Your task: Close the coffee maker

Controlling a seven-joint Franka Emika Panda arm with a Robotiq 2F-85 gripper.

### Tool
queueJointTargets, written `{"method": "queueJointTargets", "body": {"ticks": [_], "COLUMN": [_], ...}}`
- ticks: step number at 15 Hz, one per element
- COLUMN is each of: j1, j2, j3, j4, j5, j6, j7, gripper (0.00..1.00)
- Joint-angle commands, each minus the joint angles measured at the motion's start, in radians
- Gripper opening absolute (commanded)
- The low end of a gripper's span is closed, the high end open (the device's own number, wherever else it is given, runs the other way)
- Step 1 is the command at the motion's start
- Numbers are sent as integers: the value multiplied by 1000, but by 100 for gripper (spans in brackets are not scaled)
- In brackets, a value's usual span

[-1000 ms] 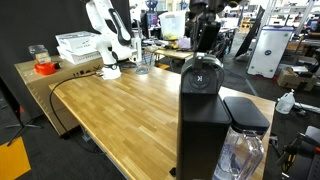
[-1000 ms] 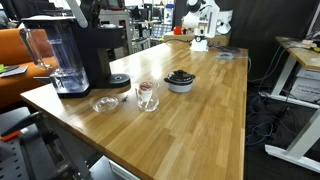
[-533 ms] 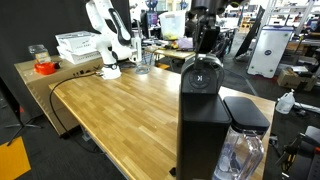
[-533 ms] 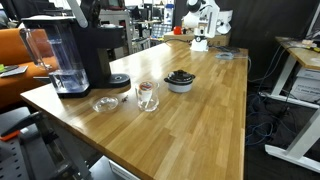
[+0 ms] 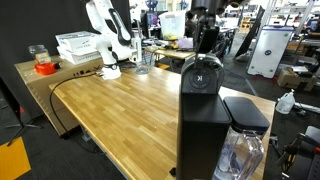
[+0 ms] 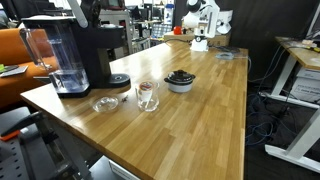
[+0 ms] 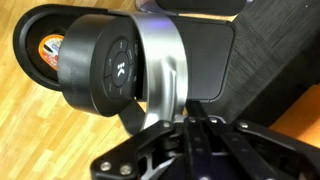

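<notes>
The black coffee maker (image 5: 203, 110) stands at the near end of the wooden table and also shows in an exterior view (image 6: 88, 50). In the wrist view its round black lid (image 7: 112, 66) with buttons and its silver handle (image 7: 165, 60) fill the frame; the lid looks tilted up. My gripper (image 7: 193, 128) is shut, fingers pressed together, just behind the silver handle and holding nothing that I can see. In an exterior view the gripper (image 5: 206, 38) hangs right above the machine's head.
A clear water tank (image 5: 240, 155) sits beside the machine. A glass cup (image 6: 147, 96), a small glass dish (image 6: 104, 103) and a grey bowl (image 6: 180, 80) stand on the table (image 6: 190, 130). Another white robot arm (image 5: 108, 40) stands at the far end.
</notes>
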State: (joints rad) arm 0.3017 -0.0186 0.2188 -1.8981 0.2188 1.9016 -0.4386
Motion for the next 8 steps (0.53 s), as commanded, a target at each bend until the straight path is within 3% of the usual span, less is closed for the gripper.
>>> {"method": "queueJointTargets", "body": {"ticks": [1, 8], "j1": [-30, -95], "j2": [-4, -6], "j3": [1, -48], "j4": [5, 24], "j5": [-20, -13], "j6": [-5, -9], "j7": [19, 12], "gripper": [0, 0]}}
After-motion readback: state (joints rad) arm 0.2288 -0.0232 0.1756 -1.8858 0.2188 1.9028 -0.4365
